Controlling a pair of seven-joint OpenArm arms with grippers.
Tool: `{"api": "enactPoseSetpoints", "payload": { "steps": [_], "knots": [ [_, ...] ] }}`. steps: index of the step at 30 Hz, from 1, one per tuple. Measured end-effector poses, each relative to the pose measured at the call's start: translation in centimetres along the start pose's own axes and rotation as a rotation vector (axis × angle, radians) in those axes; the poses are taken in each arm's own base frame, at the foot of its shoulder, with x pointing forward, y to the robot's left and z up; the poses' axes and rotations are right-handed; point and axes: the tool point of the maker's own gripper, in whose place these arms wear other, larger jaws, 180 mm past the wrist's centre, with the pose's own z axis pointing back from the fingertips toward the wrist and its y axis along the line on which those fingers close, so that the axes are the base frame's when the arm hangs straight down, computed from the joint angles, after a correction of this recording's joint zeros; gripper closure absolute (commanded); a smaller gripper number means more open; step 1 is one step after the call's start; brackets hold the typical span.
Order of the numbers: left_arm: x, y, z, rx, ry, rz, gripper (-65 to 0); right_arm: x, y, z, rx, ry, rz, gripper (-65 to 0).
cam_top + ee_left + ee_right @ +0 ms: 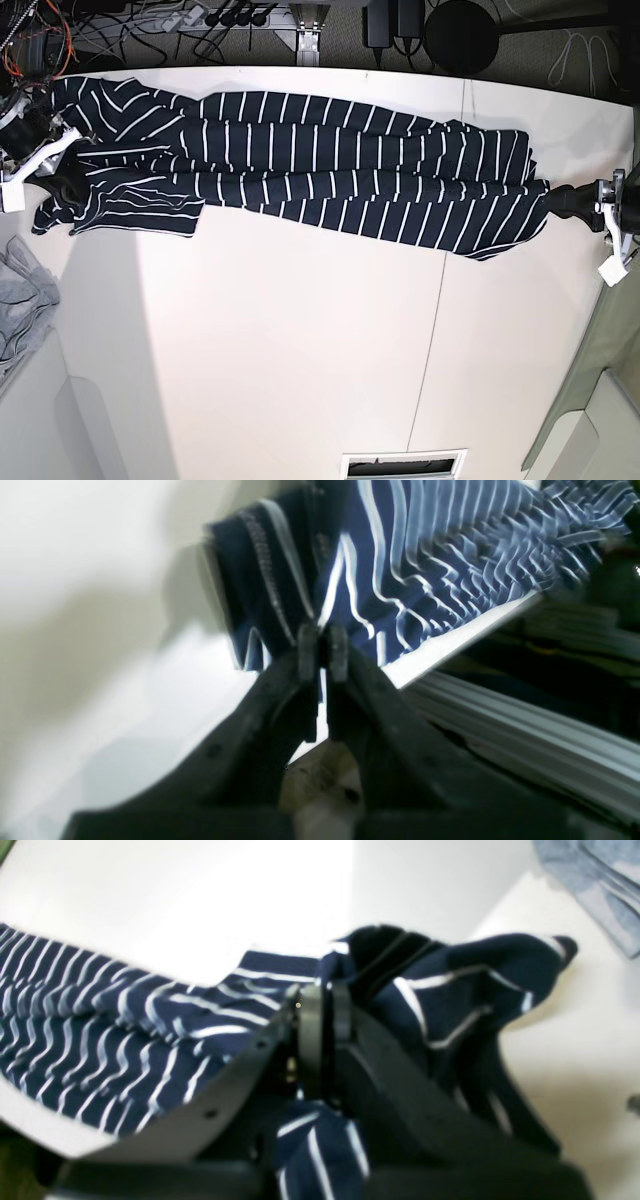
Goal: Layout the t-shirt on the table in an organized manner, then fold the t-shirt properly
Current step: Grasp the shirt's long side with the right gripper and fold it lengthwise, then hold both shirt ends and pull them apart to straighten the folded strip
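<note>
i have the t-shirt point(300, 145) caught at both ends. my left gripper point(322, 647) is pressed together on a fold at one end, and my right gripper point(321, 990) is closed on bunched fabric at the other, though the wrist views blur near the tips, so how many layers i pinch there is hard to say.

the shirt lies along the edge of the table point(290, 350) beneath the cables point(215, 18), its long axis running from one gripper to the other, roughly crosswise to the dark seam. from my left gripper it stretches away towards the right one; each hand is nearest its own end, so neither should need to reach across. a ridge runs between the grips, with striped cloth on either side of it. the left part lies fairly wide, while the right end is crumpled, with a loose flap out over the table.

i judge this is still the laying-out step, the proper fold not made. next i'd pull both ends evenly apart and out onto the wide table; an uneven pull could skew the stripes or slip a grip. the grey cloth point(20, 300) sits near my right side, so i'd keep that loose flap away from it.
</note>
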Motion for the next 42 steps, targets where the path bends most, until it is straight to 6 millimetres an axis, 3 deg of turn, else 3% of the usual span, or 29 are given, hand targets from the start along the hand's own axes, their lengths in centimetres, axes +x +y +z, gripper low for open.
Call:
{"api": "enactPoseSetpoints", "payload": {
  "steps": [5, 10, 13, 17, 19, 23, 27, 34, 36, 39, 42],
  "knots": [
    [-1.0, -1.3, -0.4, -0.007, 0.055, -0.067, 0.0, -2.7, 0.7, 1.5, 0.006, 0.062, -0.008, 0.0],
    [-3.5, -2.4, -1.6, -0.027, 0.099, -0.094, 0.0, -5.2, 1.6, 2.1, 0.010, 0.105, -0.055, 0.0],
    [-3.5, -2.9, -1.8, -0.035, 0.102, -0.114, 0.0, -6.3, 2.0, 2.3, 0.011, 0.125, -0.074, 0.0],
    [-3.6, -3.1, -1.9, -0.037, 0.104, -0.119, 0.0, -6.7, 1.7, 2.3, -0.008, 0.148, -0.046, -27.1],
    [-3.8, -3.1, -1.8, -0.038, 0.115, -0.119, -0.3, -6.5, 1.6, 2.2, -0.009, 0.143, -0.045, -31.1],
    [-5.0, -2.9, -2.0, -0.040, 0.138, -0.103, -20.6, -5.4, 1.4, 1.8, -0.010, 0.115, -0.041, -31.0],
    [-7.5, -2.6, -2.5, -0.044, 0.190, -0.071, -21.4, -3.4, 0.5, 1.6, -0.028, 0.060, -0.046, -31.0],
    [-8.1, -2.6, -2.5, -0.046, 0.198, -0.063, -21.4, 0.6, 0.5, 0.3, -0.019, -0.048, -0.067, -30.6],
    [-7.3, -2.4, -2.1, -0.039, 0.164, -0.060, -21.4, 0.7, 0.8, 0.0, -0.011, -0.055, -0.073, -23.3],
    [-4.4, -1.8, -0.5, -0.018, 0.025, -0.050, -21.4, 0.1, 1.8, -0.4, 0.011, -0.035, -0.080, 0.0],
    [-1.1, -1.4, 1.6, -0.007, -0.159, -0.031, -23.2, -0.7, 2.5, -0.9, 0.027, -0.017, -0.091, 0.0]
  ]
}}
